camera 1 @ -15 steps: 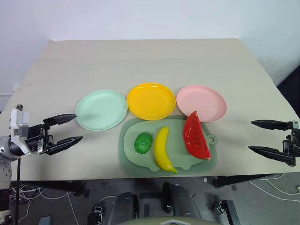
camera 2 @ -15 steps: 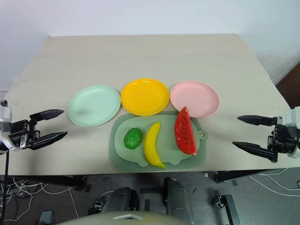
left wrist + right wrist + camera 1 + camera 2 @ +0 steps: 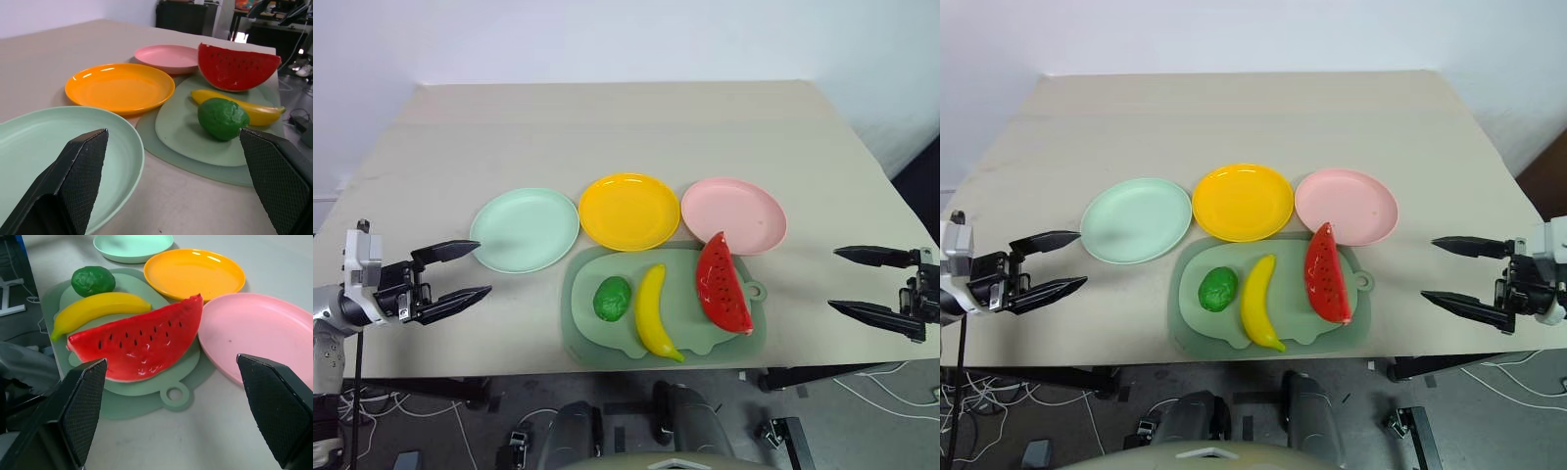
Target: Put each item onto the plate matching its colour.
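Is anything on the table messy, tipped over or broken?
Nothing stands out. The watermelon slice, banana and green fruit lie side by side on the pig-shaped mat, all whole. The mint green plate, yellow-orange plate and pink plate sit flat in a row behind it, still empty.

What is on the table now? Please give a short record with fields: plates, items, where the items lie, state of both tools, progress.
plates: mint green plate, yellow-orange plate, pink plate, in one row, nothing on them
items: green fruit, banana, watermelon slice
where: all three on the sage-green mat, in front of the plates
left tool: open, holds nothing, left of the mint green plate
right tool: open, holds nothing, right of the mat
progress: no item on a plate yet
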